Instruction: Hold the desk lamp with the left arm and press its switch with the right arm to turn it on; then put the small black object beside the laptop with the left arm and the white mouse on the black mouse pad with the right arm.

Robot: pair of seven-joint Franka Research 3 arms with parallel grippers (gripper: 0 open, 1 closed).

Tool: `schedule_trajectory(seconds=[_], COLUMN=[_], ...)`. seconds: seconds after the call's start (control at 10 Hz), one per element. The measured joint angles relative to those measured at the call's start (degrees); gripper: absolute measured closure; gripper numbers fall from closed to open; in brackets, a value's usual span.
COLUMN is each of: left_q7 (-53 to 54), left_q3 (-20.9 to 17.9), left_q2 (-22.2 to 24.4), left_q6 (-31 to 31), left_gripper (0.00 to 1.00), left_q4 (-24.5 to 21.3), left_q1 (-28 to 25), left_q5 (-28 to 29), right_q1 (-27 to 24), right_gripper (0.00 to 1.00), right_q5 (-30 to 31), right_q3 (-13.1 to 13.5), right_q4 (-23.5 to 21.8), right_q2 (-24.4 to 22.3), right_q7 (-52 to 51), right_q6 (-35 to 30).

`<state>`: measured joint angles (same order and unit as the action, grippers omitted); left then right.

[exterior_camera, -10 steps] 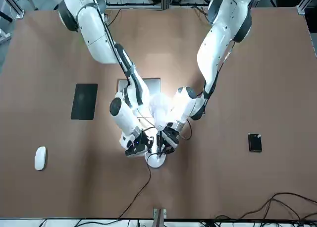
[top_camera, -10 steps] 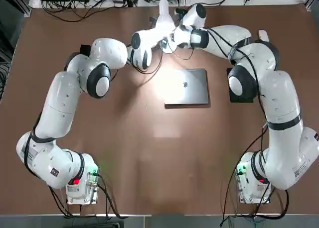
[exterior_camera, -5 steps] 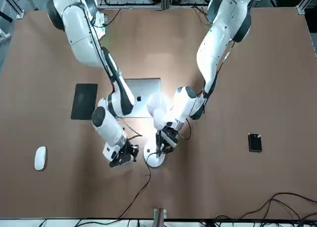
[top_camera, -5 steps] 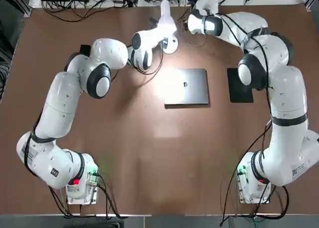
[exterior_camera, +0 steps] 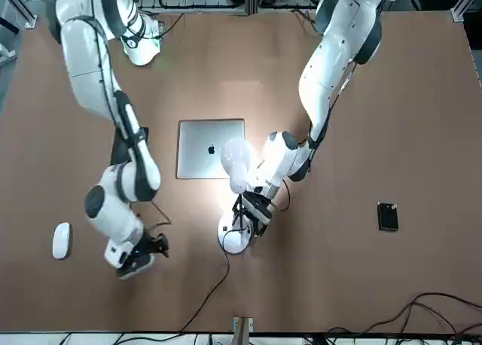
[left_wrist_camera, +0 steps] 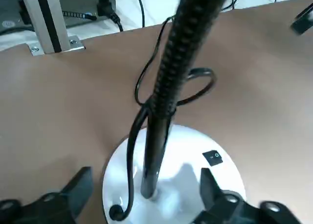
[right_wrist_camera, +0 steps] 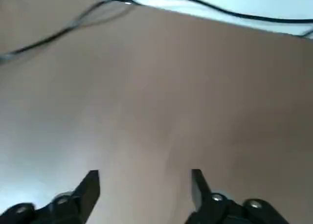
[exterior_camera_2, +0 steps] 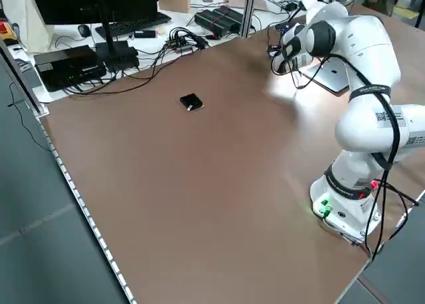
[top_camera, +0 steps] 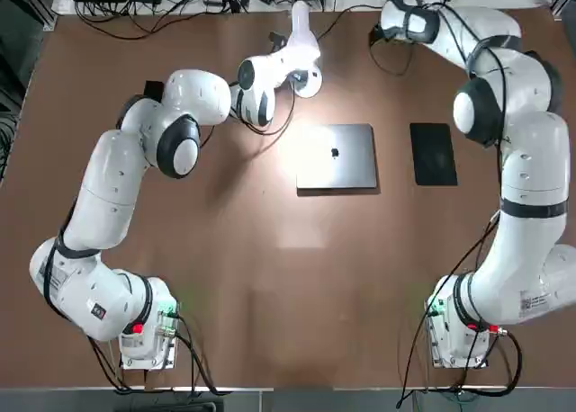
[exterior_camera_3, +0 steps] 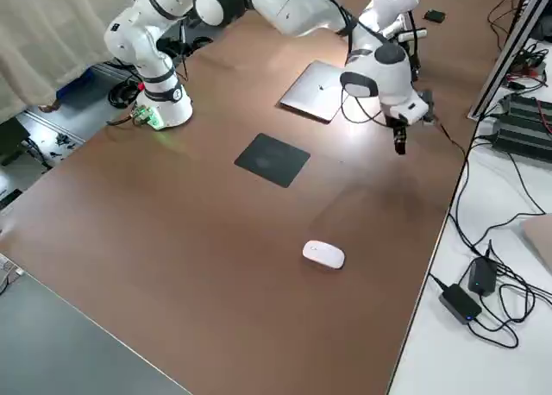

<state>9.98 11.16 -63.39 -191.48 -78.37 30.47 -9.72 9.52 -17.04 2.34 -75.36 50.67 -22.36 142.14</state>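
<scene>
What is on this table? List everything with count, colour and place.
lamp: 1, white, lit, far side of the table, beyond the laptop
cord: 1, black, from the lamp base to the far edge
laptop: 1, silver, shut, mid-table
mouse pad: 1, black, right of the laptop
mouse: 1, white, far right area, off the pad
small object: 1, black, far left area
table: 1, brown
left gripper: 1, jaws open either side of the lamp stem
right gripper: 1, jaws open, empty, over bare table between lamp and mouse
</scene>
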Motion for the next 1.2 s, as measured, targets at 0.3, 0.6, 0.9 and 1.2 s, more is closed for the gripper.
schedule_trajectory(seconds=[0.3,0.6,0.9,1.2], left_q7=[-0.01,-0.19,0.2,-2.79], left_q3=[0.18,6.25,14.9,16.22], left_q2=[1.36,7.58,15.37,24.59], left_q6=[0.45,6.33,23.08,41.15], left_gripper=[0.0,0.0,0.0,0.0], left_q4=[-3.6,-12.17,-16.86,-17.05], left_q1=[-0.29,-8.02,-22.23,-29.97], left_q5=[-0.01,-0.5,-0.41,-0.44], right_q1=[-6.41,-9.62,-17.26,-20.38], right_gripper=[0.0,0.0,0.0,0.0], right_q5=[0.65,0.71,0.9,1.47], right_q3=[4.06,10.37,10.9,10.87], right_q4=[0.43,0.12,-1.06,-1.43], right_q2=[-3.62,-4.75,-3.68,-1.23], right_q7=[-6.67,-6.83,-11.46,-17.87], right_q6=[-7.81,-11.1,-11.17,-11.23])
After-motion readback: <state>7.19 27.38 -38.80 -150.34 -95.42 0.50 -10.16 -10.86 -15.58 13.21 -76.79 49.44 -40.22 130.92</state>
